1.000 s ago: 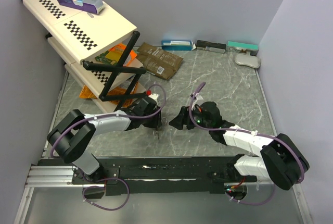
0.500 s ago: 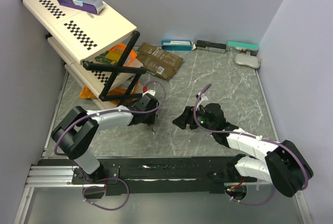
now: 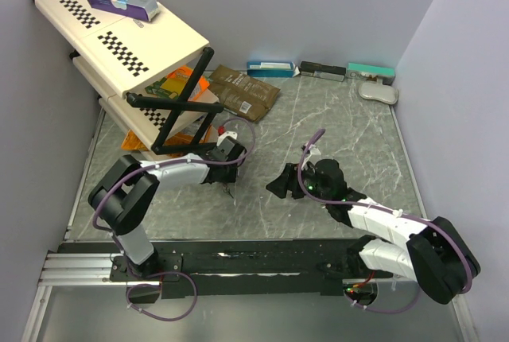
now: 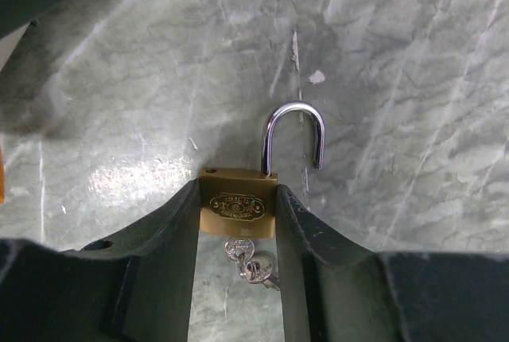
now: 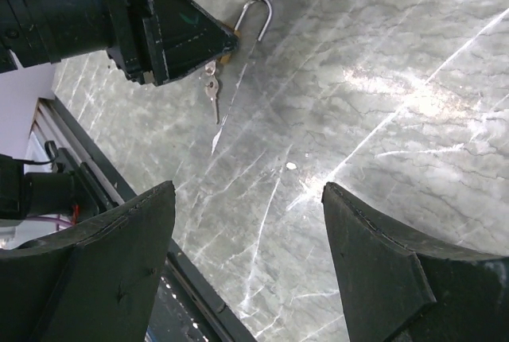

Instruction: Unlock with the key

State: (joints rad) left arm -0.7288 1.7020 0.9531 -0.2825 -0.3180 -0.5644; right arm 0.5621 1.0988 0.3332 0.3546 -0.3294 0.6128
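The left fingers (image 4: 167, 239) are gripping the padlock (image 4: 237, 211) by the bench (image 4: 398, 79), its shackle (image 4: 293, 131) already open (the key (image 4: 248, 261) is sitting in its underside). The right fingers (image 5: 119, 239) are hovering well apart, open and empty; the unlocking seems done.

We find bare tabletop (image 3: 256, 163) between the left gripper (image 4: 238, 191) and the wide-open right gripper (image 5: 248, 199), passable from above. The left fingers (image 4: 159, 246) flank the padlock (image 4: 237, 213) on both sides; only its shackle (image 4: 293, 119) end stands free. A folding rack (image 3: 151, 48) crowds the left; boxes (image 3: 270, 68) line the far wall.
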